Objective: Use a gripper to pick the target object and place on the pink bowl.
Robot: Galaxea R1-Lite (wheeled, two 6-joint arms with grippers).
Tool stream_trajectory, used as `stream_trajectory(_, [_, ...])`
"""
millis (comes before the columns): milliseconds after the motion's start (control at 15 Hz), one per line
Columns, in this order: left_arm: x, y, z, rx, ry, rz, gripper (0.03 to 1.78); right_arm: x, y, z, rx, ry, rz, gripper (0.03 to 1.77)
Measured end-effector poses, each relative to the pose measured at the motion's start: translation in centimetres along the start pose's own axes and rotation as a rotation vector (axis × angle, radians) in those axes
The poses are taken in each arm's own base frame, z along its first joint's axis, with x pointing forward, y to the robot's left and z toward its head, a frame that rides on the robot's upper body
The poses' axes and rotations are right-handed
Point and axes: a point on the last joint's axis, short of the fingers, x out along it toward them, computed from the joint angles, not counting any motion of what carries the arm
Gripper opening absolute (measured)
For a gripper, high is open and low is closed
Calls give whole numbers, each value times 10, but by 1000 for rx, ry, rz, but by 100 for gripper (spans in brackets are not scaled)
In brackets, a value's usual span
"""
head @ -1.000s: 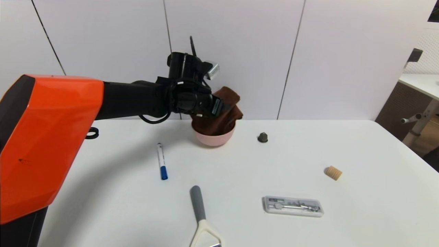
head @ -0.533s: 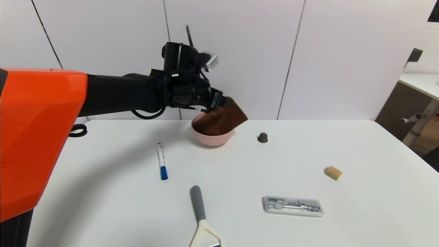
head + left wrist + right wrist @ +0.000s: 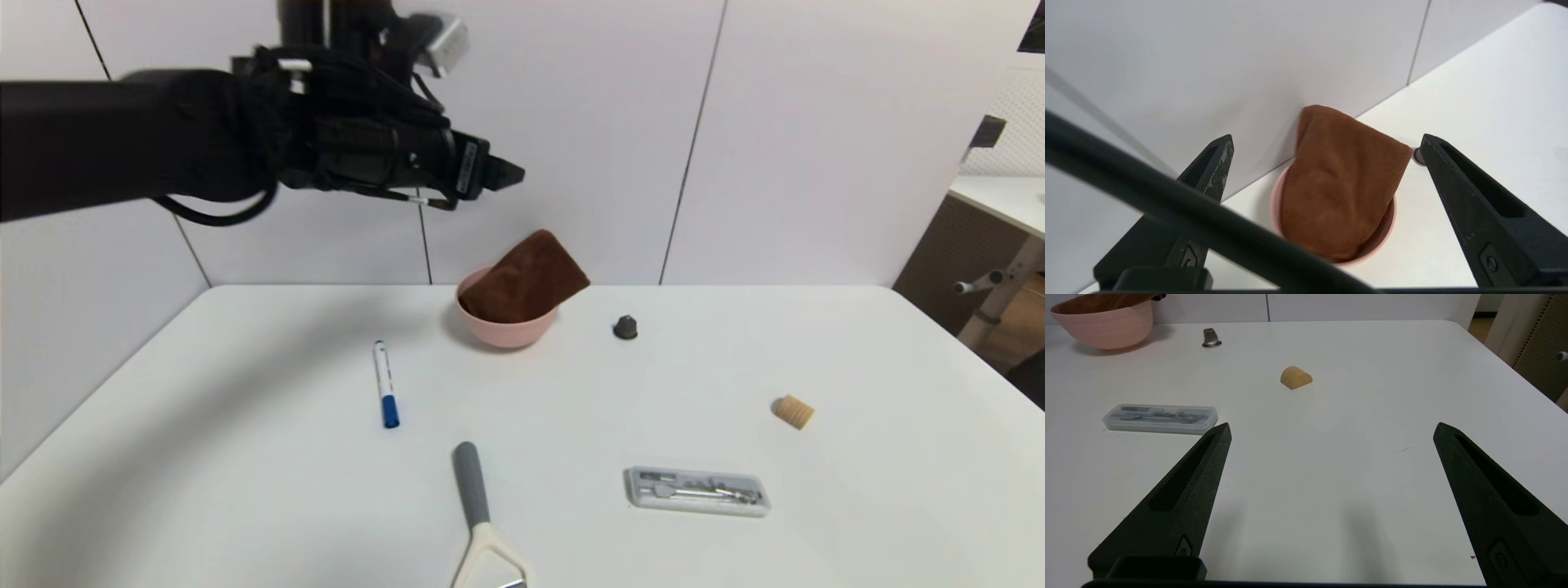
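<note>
Lifted clear of the cloth (image 3: 526, 278), my left gripper (image 3: 1327, 143) hung open above it, while it leaned in the pink bowl (image 3: 506, 331) by the tabletop's far edge.

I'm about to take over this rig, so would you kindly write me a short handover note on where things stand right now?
Left gripper: open, empty, raised above and to the left of the bowl.
Right gripper: open, empty, low over the table near the case.
Towel: resting in the bowl, one end sticking up over the rim on the wall side.
Done: the towel is placed and released.
Left: probably only parking the left arm; the towel looks settled, though you may want to check that it does not tip out.
</note>
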Motion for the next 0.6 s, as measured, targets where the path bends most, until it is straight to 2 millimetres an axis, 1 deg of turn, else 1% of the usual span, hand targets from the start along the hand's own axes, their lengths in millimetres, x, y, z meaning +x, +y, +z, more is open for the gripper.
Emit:
stream_trajectory(133, [-51, 5, 24, -1, -27, 112, 166, 0, 0, 0, 0, 0, 0, 171])
stream_trajectory(200, [-77, 7, 32, -3, -39, 178, 167, 0, 0, 0, 0, 0, 0, 171])
stream_trajectory(267, [-104, 11, 37, -9, -44, 252, 167, 0, 0, 0, 1, 0, 0, 171])
stream_trajectory(333, [-127, 16, 36, -14, -33, 317, 167, 0, 0, 0, 0, 0, 0, 171])
stream_trajectory(400, [-147, 21, 29, -19, -9, 364, 167, 0, 0, 0, 1, 0, 0, 171])
stream_trajectory(600, [-198, 34, -13, -47, 78, 434, 168, 0, 0, 0, 0, 0, 0, 171])
